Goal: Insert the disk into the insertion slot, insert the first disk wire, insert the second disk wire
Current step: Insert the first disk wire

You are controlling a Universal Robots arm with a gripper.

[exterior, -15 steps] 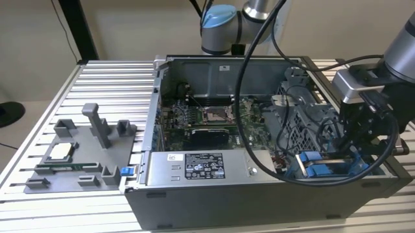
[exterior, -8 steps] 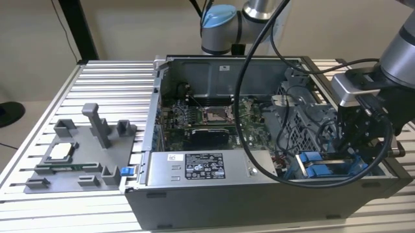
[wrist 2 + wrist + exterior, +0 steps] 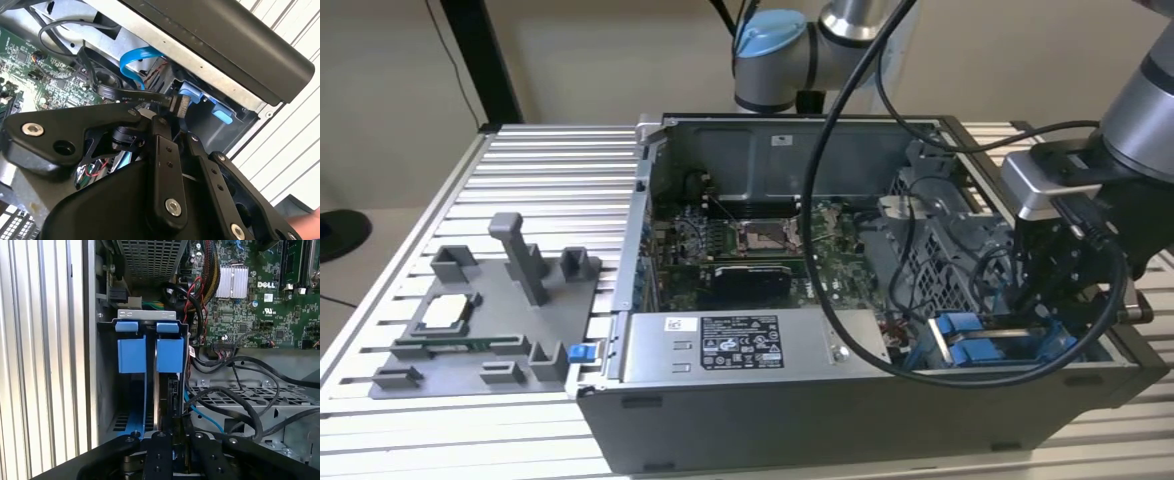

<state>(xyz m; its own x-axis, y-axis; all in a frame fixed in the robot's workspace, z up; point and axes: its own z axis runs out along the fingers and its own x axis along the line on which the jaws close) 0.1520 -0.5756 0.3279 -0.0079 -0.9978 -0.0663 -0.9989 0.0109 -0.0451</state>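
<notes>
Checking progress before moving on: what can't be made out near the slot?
- First wrist view: disk depth in the slot, covered by blue latches.
- Second wrist view: connector seating, in shadow beyond the end effector.
- Exterior view: slot interior, behind the arm.

Metal insertion slot (image 3: 106,382), blue plastic latches (image 3: 132,354) (matt)

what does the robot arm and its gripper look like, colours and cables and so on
The arm has round silver-grey links and a light blue joint cap. Black cables hang from it in loops. Near its wrist sits a silver-grey boxy block. The gripper, in the second wrist view, is matt black, built of flat hinged bars with silver screws.
</notes>
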